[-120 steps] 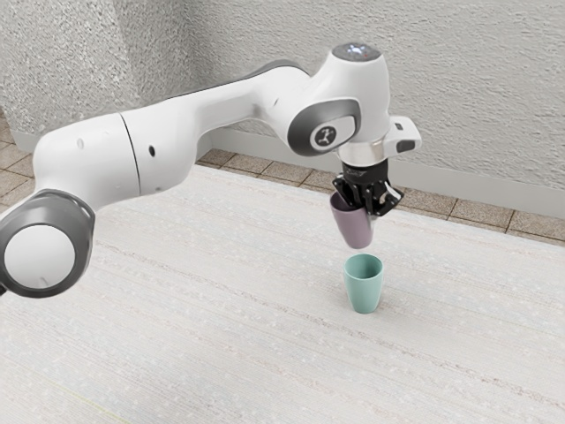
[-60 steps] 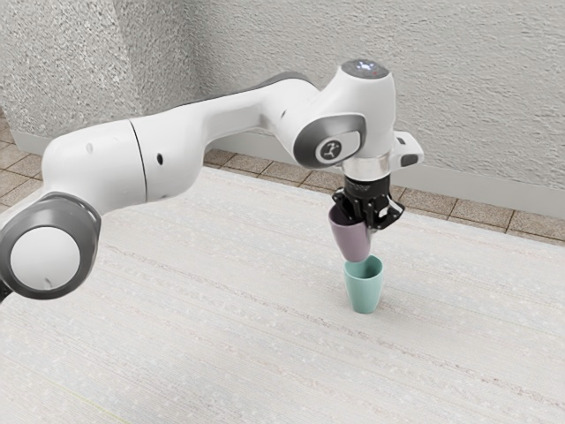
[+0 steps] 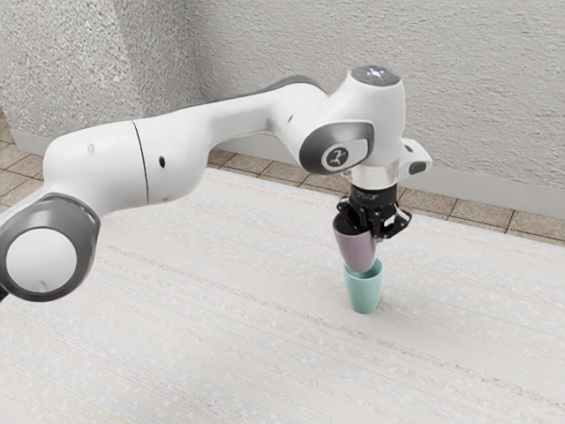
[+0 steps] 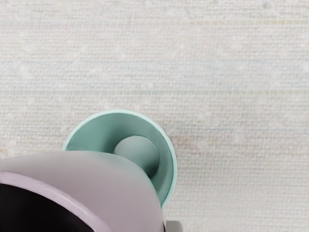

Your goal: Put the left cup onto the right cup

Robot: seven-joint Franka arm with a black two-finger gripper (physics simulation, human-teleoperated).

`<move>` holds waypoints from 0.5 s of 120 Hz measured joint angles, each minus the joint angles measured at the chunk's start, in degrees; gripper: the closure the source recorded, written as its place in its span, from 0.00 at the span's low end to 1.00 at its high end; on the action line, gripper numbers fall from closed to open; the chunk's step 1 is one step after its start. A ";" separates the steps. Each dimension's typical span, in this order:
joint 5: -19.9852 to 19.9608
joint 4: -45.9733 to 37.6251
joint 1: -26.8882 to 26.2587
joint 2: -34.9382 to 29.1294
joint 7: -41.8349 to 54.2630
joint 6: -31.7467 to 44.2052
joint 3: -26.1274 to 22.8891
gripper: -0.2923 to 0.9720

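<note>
A mauve cup hangs slightly tilted from my black gripper, which is shut on its rim. Its base sits at the mouth of a teal cup that stands upright on the pale table. In the wrist view the mauve cup is large and close under my hand, overlapping the teal cup, whose open mouth and round bottom show beyond it.
A grey textured wall and a strip of brown floor tiles lie beyond the table's far edge. My white arm reaches in from the exterior view's left.
My hand has moved toward the exterior view's right and down with the mauve cup, bringing its base from above and beside the teal cup to the teal cup's mouth.
</note>
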 joint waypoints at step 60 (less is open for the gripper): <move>1.71 0.14 0.01 0.63 -3.23 0.60 -0.17 0.85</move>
